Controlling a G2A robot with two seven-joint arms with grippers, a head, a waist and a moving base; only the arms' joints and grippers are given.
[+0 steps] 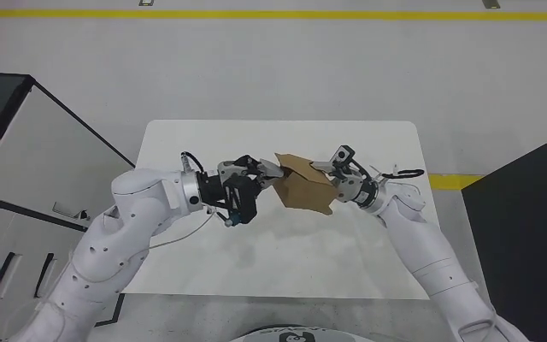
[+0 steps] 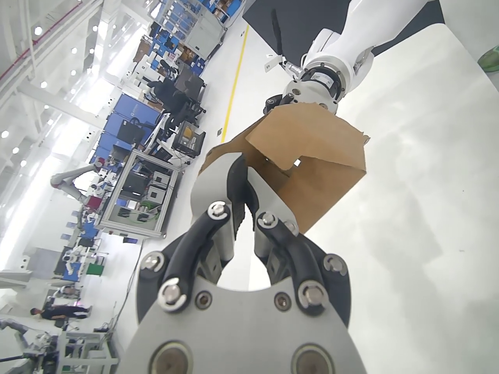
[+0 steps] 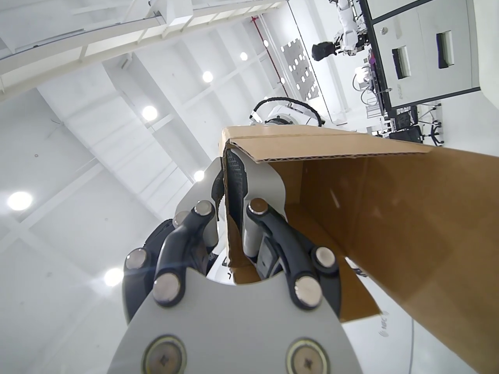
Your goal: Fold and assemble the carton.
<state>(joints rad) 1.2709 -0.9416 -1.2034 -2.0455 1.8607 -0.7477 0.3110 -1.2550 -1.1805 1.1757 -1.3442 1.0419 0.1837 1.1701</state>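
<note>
- The left end effector [image 2: 241,180] is drawn narrow, its two fingers closed on nothing, their tips against the open end of the carton [image 1: 301,188].
- The right end effector [image 3: 228,175] is also narrow. It clamps one wall of the carton at the opposite end, with one finger on the inner face and the other on the outer face.
- The carton is plain brown cardboard, opened into a rough tube and tilted. It hangs directly between the two end effectors and touches both.
- From the left wrist, the end of the carton nearest that end effector is open, with a loose flap bent partly across the opening.
- From the right wrist, the inside of the carton runs away from the fingers, and a doubled edge of cardboard sits over the fingertips.
- The table [image 1: 256,256] lies below the carton. The carton appears to be held clear of it, and its shadow falls on the white top.
- Beyond the carton, past the table's far edge, a yellow line [image 1: 273,14] runs across the pale floor.
</note>
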